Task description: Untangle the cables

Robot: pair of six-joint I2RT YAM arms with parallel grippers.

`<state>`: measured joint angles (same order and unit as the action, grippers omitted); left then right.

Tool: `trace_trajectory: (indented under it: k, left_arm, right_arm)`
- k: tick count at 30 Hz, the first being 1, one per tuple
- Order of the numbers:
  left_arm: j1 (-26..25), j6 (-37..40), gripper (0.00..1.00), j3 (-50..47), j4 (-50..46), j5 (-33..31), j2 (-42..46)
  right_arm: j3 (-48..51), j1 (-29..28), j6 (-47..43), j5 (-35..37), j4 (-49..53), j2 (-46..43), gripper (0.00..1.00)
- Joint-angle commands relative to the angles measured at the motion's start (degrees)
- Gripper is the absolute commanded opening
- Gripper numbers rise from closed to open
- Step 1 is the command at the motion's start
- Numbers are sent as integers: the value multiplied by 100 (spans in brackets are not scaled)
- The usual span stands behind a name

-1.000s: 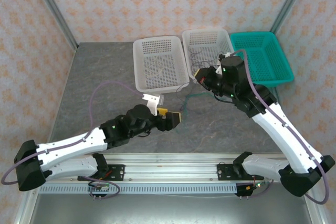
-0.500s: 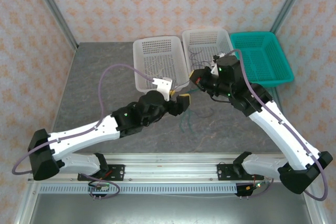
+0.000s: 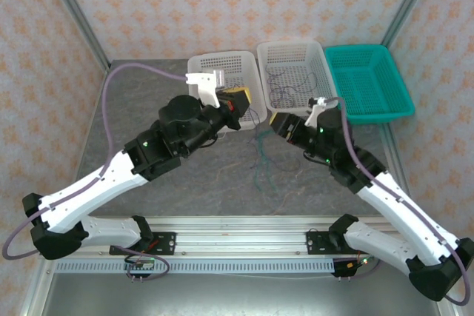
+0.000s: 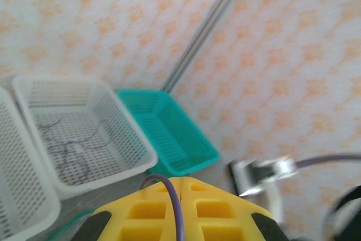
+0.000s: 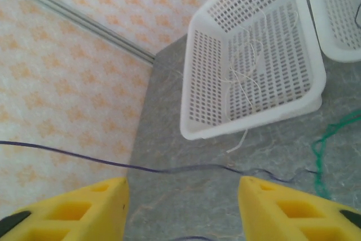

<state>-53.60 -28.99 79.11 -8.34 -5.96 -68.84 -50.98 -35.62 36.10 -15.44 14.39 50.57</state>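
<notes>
My left gripper [image 3: 241, 98] hangs raised over the left white basket [image 3: 201, 66]. In the left wrist view its yellow fingers [image 4: 141, 213] are pressed together, shut on a dark purple cable [image 4: 176, 201] that runs down between them. That purple cable [image 5: 169, 169] stretches taut above the table in the right wrist view, ahead of my right gripper [image 5: 183, 196], which is open with nothing between its fingers. My right gripper [image 3: 280, 122] hangs well above the table, just right of a green cable [image 3: 258, 159] lying on the table. A white cable [image 5: 248, 77] lies in the left basket.
The middle white basket [image 3: 268, 55] holds more dark cables [image 3: 285, 92]. A teal basket [image 3: 396, 109] stands at the back right. A metal rail [image 3: 244, 223] runs along the near table edge, and patterned walls close in the sides.
My left arm has risen and swung back over the left white basket, pulling the purple cable up. My right gripper has dropped lower and nearer.
</notes>
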Motion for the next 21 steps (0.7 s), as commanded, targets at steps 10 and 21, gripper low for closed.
trace_trajectory:
  k: [10, 21]
  left_arm:
    - [4, -122, 0, 496, -534, 592, 98]
    - [4, -35, 0, 513, -872, 333, 196]
  right_arm:
    - [2085, -30, -1962, -1026, -4332, 2103, 84]
    - [2025, -930, -1165, -1528, -5609, 3745, 92]
